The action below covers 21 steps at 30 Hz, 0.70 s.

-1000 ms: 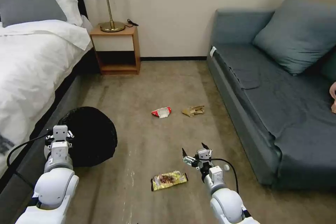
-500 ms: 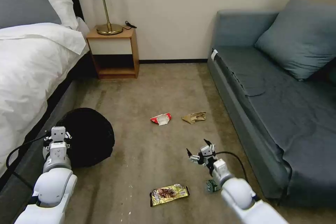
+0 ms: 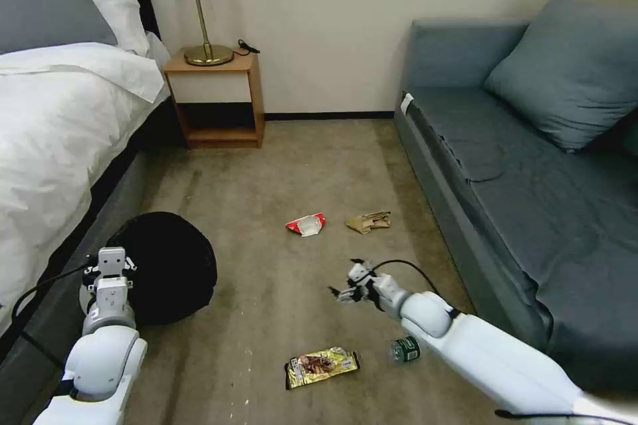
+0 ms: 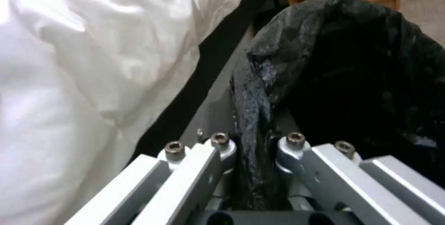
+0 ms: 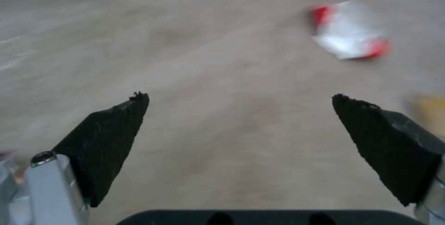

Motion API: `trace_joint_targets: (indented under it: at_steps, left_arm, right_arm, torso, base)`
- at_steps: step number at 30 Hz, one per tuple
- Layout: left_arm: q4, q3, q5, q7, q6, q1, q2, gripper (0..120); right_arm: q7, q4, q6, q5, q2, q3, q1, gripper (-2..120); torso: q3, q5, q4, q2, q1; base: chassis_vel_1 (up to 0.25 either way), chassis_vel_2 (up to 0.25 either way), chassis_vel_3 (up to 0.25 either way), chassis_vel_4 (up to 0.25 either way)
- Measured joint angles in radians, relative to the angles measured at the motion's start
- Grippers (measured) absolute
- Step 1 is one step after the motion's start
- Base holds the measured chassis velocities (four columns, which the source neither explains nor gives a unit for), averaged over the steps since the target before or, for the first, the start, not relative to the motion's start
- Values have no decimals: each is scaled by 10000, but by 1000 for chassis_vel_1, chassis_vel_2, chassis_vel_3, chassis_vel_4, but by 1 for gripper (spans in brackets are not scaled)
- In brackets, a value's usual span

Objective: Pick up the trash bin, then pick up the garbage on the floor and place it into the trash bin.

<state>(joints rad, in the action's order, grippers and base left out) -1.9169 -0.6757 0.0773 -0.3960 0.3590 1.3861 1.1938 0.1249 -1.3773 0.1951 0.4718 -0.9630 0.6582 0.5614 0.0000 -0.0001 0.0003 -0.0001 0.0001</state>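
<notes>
The trash bin point(image 3: 169, 265), lined with a glossy black bag, hangs low beside the bed. My left gripper point(image 3: 111, 260) is shut on its near rim; in the left wrist view the bag's rim point(image 4: 252, 89) is pinched in the left gripper point(image 4: 254, 143). My right gripper point(image 3: 347, 280) is open, low over the carpet. Ahead of it lie a red-and-white scrap point(image 3: 306, 224) and a tan scrap point(image 3: 369, 222). The snack wrapper point(image 3: 321, 366) and small bottle point(image 3: 404, 350) lie nearer me. In the right wrist view the right gripper point(image 5: 241, 99) stands wide apart, the red-and-white scrap point(image 5: 350, 30) beyond it.
A bed point(image 3: 53, 139) runs along the left, close to the bin. A wooden nightstand point(image 3: 216, 99) with a lamp stands at the back wall. A grey-blue sofa point(image 3: 531, 172) lines the right side. Open carpet point(image 3: 279, 166) lies between them.
My right arm has stretched forward and leftward, bringing its open gripper lower over the carpet and closer to the scraps. The left gripper still holds the bin.
</notes>
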Motion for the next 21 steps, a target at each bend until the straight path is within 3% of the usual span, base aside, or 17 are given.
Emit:
trace_joint_targets:
  at_steps: [3, 11, 21]
  left_arm:
    - [28, 59, -74, 2, -109, 1, 223, 5]
    - [78, 71, -215, 23, -294, 52, 355, 5]
    - [-53, 85, -313, 37, -421, 314, 596, 5]
  right_arm:
    - [1037, 333, 110, 155, -88, 1578, -800, 100]
    - [2560, 711, 230, 141, -333, 2810, -1534, 100]
    - [2937, 1391, 182, 5, -857, 3077, -1346, 100]
  torso:
    - [0, -1, -4, 0, 0]
    - [0, 0, -3, 0, 0]
    - [0, -1, -3, 0, -1]
  base:
    - [0, 0, 0, 0]
    - [0, 0, 0, 0]
    - [0, 0, 0, 0]
